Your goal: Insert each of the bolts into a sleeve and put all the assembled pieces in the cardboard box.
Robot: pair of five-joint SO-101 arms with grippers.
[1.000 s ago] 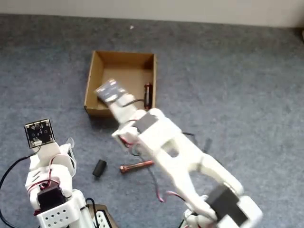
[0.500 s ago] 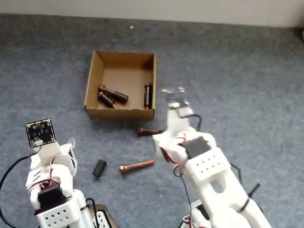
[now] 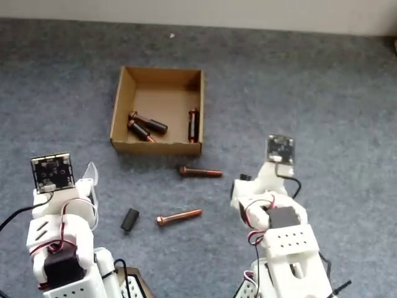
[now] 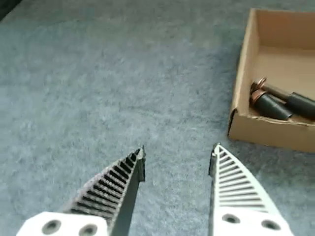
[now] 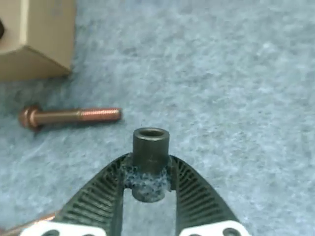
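The right claw (image 5: 147,166) is closed on a black sleeve (image 5: 150,147), which is held with its open bore facing away from the claw. Just beyond that bore, towards the cardboard box (image 3: 155,148), a copper bolt (image 5: 74,116) is laid flat on the grey surface (image 3: 322,93). Its long axis runs crosswise to the sleeve's, and its threaded tip is turned towards the right arm, judged the nearer one. The left claw (image 4: 177,152) is held open over bare surface. A second bolt (image 3: 178,216) and a loose sleeve (image 3: 129,219) are seen nearer it. A second ago the right arm was stretched over the box; it has since been drawn back.
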